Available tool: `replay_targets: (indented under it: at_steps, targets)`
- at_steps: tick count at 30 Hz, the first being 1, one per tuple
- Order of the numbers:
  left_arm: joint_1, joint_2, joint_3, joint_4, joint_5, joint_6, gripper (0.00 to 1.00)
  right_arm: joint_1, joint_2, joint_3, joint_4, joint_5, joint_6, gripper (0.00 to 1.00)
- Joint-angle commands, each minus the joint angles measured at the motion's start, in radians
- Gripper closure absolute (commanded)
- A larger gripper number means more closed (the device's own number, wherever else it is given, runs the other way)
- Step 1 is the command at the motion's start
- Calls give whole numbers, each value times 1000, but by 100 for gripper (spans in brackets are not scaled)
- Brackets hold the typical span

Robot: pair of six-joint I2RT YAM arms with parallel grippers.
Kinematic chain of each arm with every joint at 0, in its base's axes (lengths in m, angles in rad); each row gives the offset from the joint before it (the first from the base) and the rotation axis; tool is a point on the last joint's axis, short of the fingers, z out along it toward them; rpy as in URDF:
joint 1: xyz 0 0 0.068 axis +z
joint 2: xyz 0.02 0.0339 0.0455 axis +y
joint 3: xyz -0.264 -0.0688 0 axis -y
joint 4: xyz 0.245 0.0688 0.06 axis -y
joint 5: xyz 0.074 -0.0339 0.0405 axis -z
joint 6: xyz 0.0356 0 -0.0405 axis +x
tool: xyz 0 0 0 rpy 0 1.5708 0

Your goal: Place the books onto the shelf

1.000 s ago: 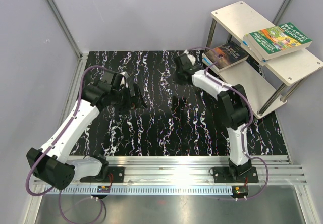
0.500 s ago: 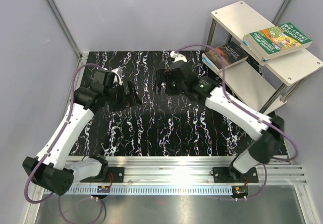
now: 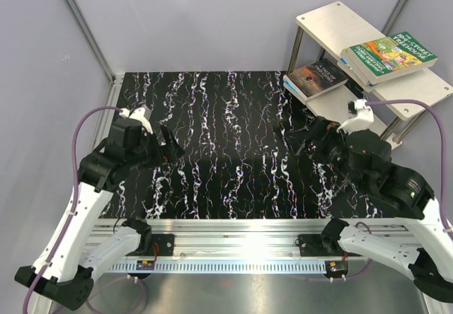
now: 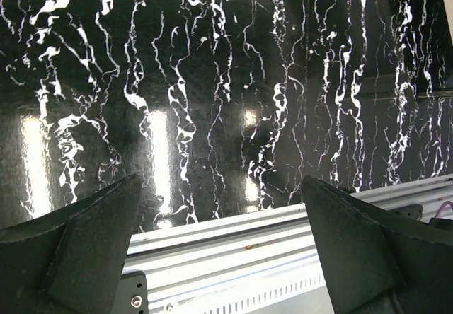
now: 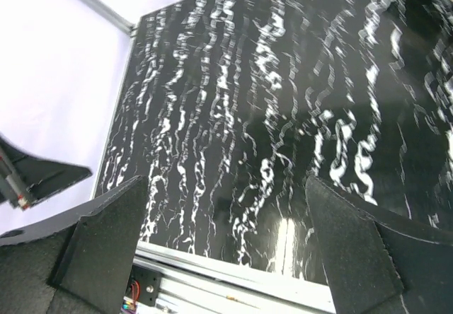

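The shelf (image 3: pixel 333 24) stands at the far right, two pale boards on thin metal posts. A green-covered book (image 3: pixel 389 54) tops a small stack on its upper board. A dark book (image 3: pixel 318 76) lies on the lower board over a lighter one. My left gripper (image 3: pixel 172 148) hangs open over the left of the black marbled mat (image 3: pixel 226 130), and in the left wrist view its gripper (image 4: pixel 223 240) holds nothing. My right gripper (image 3: pixel 296 138) is open over the mat, short of the shelf's front. The right wrist view shows that gripper (image 5: pixel 226 247) wide apart and empty.
A metal rail (image 3: pixel 241 240) runs along the near edge under both arm bases. Grey walls close in the left and back, with a slanted post (image 3: pixel 85 27) at the far left corner. Purple cables loop off both arms.
My right arm has risen from low over the mat toward the shelf and its jaws have opened. My left arm has shifted slightly to the left.
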Motion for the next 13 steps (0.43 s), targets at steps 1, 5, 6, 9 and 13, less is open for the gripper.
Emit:
replay_targets:
  at_steps: [1, 5, 6, 9, 13]
  targets:
    - [4, -38, -47, 26, -42, -12, 1, -4, -67, -39, -73, 114, 132, 0]
    - [3, -103, -102, 22, -44, -30, 1, -3, -156, -46, -122, 182, 218, 0]
    - [3, -111, -117, 25, -37, -35, 1, -3, -176, -51, -141, 194, 252, 0]
    - [4, -147, -180, 55, -30, -44, 1, -3, -259, -100, -127, 220, 265, 0]
    - [3, -154, -196, 31, -37, -64, 1, -3, -331, -140, -173, 222, 333, 0]
